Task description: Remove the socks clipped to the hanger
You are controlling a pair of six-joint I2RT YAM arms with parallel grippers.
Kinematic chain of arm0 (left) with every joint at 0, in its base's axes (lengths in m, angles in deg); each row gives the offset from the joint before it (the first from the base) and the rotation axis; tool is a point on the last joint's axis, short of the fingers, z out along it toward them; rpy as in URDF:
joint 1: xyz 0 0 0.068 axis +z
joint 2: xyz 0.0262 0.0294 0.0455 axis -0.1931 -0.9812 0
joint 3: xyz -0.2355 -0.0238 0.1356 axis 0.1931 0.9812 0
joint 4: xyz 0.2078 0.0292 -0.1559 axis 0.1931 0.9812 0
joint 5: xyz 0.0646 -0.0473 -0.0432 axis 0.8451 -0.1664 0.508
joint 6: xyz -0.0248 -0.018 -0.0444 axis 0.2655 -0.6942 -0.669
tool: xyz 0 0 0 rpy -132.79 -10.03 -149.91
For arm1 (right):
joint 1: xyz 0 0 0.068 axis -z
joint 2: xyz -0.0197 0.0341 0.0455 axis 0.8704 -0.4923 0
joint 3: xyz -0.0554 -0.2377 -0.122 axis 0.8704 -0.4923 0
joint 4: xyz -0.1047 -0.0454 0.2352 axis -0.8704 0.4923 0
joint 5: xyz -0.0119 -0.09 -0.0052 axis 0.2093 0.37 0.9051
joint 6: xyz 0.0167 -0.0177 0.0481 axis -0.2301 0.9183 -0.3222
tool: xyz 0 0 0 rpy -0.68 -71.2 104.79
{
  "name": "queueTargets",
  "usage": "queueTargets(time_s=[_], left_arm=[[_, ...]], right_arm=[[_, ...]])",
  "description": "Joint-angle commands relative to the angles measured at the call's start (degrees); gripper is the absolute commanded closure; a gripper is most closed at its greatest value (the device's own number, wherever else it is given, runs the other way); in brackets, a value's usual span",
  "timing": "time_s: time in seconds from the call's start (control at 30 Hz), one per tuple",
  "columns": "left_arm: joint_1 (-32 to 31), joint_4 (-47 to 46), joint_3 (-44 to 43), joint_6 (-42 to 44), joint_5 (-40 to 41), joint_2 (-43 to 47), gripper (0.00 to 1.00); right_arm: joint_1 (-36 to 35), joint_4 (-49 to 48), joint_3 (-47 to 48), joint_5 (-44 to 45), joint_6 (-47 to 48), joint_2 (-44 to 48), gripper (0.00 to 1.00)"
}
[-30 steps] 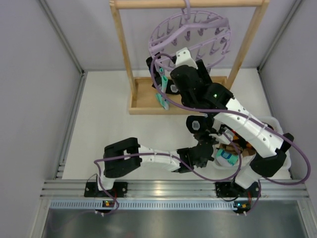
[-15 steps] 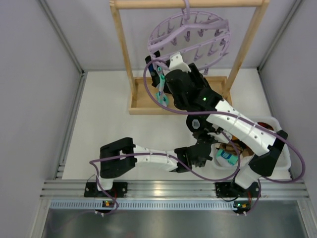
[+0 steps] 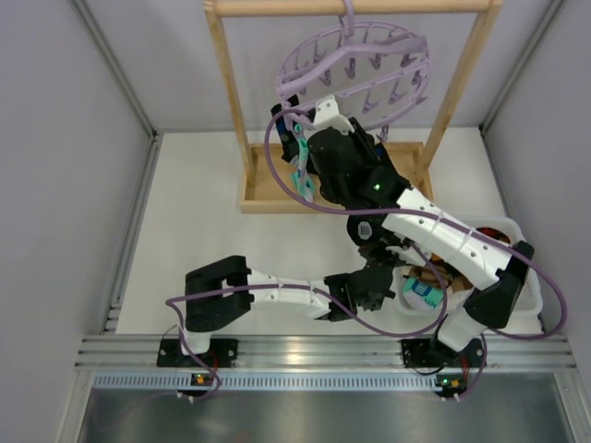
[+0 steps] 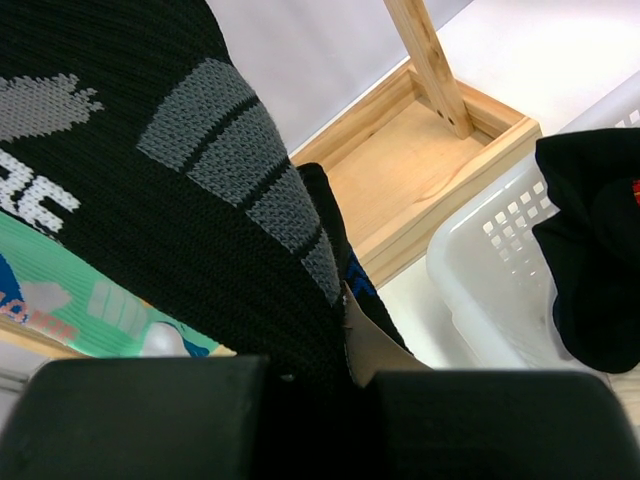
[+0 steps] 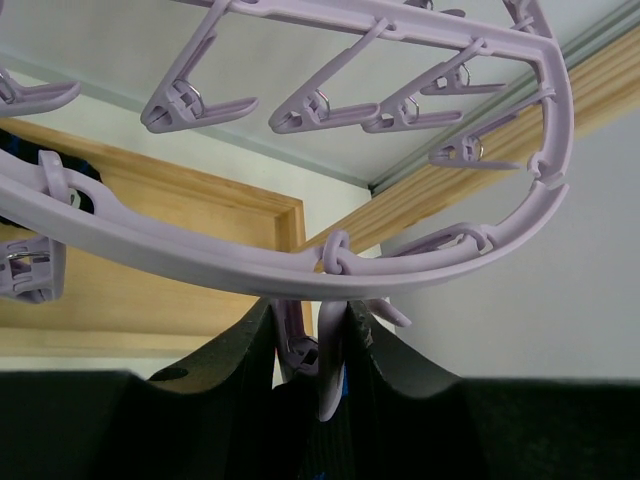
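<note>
The lavender hanger [image 3: 355, 65] hangs by its hook from a wooden rack. A teal sock hangs from a peg at its lower left rim. My right gripper [image 3: 297, 125] is raised to that rim. In the right wrist view its fingers [image 5: 250, 350] close on a lavender clip peg [image 5: 333, 370] under the ring [image 5: 200, 250], with black sock fabric just below. My left gripper [image 4: 320, 365] is shut on the black sock with grey stripes [image 4: 180, 200]. In the top view it is mostly hidden under the right arm.
The wooden rack [image 3: 231, 92] has a tray base [image 4: 420, 170] behind the sock. A white basket [image 3: 526, 277] stands at the right, and holds a black sock [image 4: 590, 250] and a teal one [image 3: 420, 293]. Grey walls close in both sides.
My right arm has moved slightly to the left, keeping its gripper at the hanger's lower left rim. The hanging sock shifted slightly. The left arm has hardly moved.
</note>
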Motion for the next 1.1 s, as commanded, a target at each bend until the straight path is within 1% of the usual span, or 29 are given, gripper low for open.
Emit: queueTargets(time_s=[0.0,0.1,0.33,0.5,0.53,0.57,0.6,0.67,0.7,0.73,0.77,0.83,0.87,0.93,0.97,1.07], left_arm=[[-0.2,-1.9,0.8,-1.6,-0.1,2.9,1.00],[0.2,-1.8,3.0,-3.9,0.4,3.6,1.00],[1.7,-1.7,9.1,-10.0,0.5,6.2,1.00],[2.0,-1.8,9.2,-10.4,-1.5,7.3,1.00],[2.0,-1.7,8.9,-10.3,-2.0,7.6,1.00],[2.0,-1.8,8.7,-10.3,-2.3,7.9,1.00],[1.9,-1.8,8.6,-10.3,-2.8,8.1,1.00],[1.9,-1.8,7.9,-10.1,-3.3,8.7,1.00],[1.8,-1.8,7.5,-9.8,-3.5,8.8,1.00],[1.8,-1.9,7.2,-9.6,-3.5,9.2,1.00],[1.8,-1.9,7.1,-9.3,-3.7,9.3,1.00],[1.8,-1.9,6.5,-8.7,-3.9,9.5,1.00],[1.8,-1.9,6.4,-8.4,-4.0,9.5,1.00],[1.8,-1.9,5.8,-8.0,-4.2,9.5,1.00],[1.8,-1.9,5.7,-8.0,-4.2,9.4,1.00],[1.8,-1.8,5.5,-8.3,-4.5,9.1,1.00]], right_arm=[[-1.1,-3.7,0.6,1.1,0.4,1.7,0.98],[-1.2,-3.3,0.5,0.2,-0.5,2.3,1.00],[-1.1,-4.3,-0.3,-2.4,-1.9,3.5,1.00],[-1.2,-6.3,-0.6,-2.1,0.5,2.6,1.00],[-1.1,-7.3,-0.8,-1.4,1.1,2.4,0.99],[-1.1,-8.3,-0.9,-0.9,1.9,1.5,0.96],[-1.0,-9.1,-1.1,-0.4,3.6,1.2,0.88],[-0.9,-10.6,-1.3,-0.1,4.5,0.3,0.87],[-0.8,-10.9,-1.4,-0.1,5.0,0.1,0.85],[-0.7,-11.3,-1.3,-0.2,5.3,-0.4,0.81],[-0.6,-12.0,-1.3,-0.2,5.6,-0.6,0.72],[-0.6,-12.5,-1.1,-0.2,6.3,-1.4,0.68],[-0.6,-12.6,-1.0,-0.1,6.5,-1.7,0.57],[-0.6,-13.0,-0.6,0.2,6.9,-2.3,0.49],[-0.6,-13.6,-0.6,0.2,7.4,-2.5,0.40],[-0.6,-14.7,-0.6,0.8,8.9,-3.1,0.39]])
